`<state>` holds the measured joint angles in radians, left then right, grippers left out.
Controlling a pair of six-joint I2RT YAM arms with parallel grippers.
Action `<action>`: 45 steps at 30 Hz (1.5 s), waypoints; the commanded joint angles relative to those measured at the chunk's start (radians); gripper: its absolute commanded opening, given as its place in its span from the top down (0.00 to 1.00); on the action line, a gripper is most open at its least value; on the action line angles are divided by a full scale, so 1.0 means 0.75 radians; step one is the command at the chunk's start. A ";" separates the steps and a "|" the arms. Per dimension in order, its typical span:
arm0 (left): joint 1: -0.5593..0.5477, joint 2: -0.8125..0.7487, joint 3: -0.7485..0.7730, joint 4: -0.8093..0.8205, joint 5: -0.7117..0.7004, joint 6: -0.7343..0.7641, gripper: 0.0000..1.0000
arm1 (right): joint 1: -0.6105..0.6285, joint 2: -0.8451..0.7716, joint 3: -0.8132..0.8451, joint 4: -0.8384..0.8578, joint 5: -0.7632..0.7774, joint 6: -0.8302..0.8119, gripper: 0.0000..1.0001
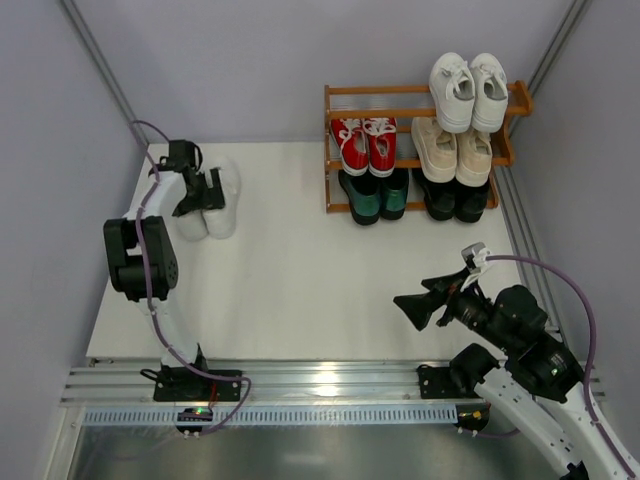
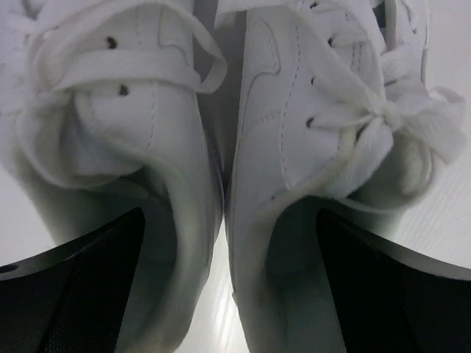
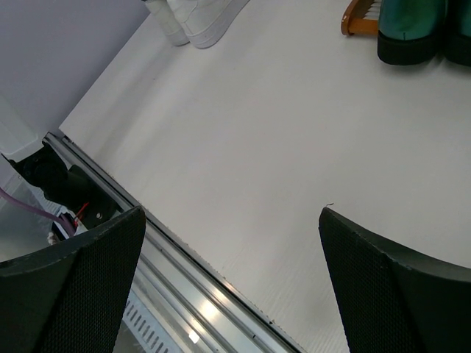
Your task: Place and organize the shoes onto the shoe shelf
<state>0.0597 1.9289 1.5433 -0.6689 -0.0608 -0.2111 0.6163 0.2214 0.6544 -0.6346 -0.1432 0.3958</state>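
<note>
A pair of white lace-up sneakers (image 1: 222, 205) stands side by side at the table's far left. My left gripper (image 1: 205, 190) is open right over them. In the left wrist view (image 2: 229, 213) one finger sits in the left shoe's (image 2: 147, 110) opening and the other in the right shoe's (image 2: 294, 110) opening, with the two inner walls between them. My right gripper (image 1: 412, 305) is open and empty above the front right of the table; its wrist view (image 3: 232, 209) shows bare table below it. The wooden shoe shelf (image 1: 335, 95) stands at the back right.
The shelf holds white sneakers (image 1: 468, 90) on top, red sneakers (image 1: 364, 143) and cream shoes (image 1: 452, 150) in the middle, dark green loafers (image 1: 375, 195) and black loafers (image 1: 456, 198) at the bottom. A metal rail (image 3: 184, 265) runs along the near edge.
</note>
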 commanded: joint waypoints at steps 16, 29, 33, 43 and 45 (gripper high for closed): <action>-0.253 0.085 -0.014 -0.133 0.171 -0.143 1.00 | 0.007 0.081 0.031 0.010 0.017 0.016 0.00; -0.832 -0.453 -0.628 0.139 0.233 -0.904 1.00 | 0.009 0.110 0.058 -0.029 0.113 0.000 0.00; -1.173 -0.533 -0.716 0.321 0.110 -1.223 1.00 | 0.007 0.142 0.076 -0.042 0.142 0.004 0.00; -1.507 -0.394 -0.648 0.505 -0.048 -1.545 1.00 | 0.007 0.214 0.130 -0.066 0.238 0.025 0.00; -1.544 -0.375 -0.644 0.550 -0.056 -1.578 1.00 | 0.009 0.236 0.138 -0.066 0.250 0.025 0.00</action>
<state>-1.0279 1.6173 1.0206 -0.4915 -0.2405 -1.2079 0.6163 0.3744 0.7155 -0.6853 0.0025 0.4023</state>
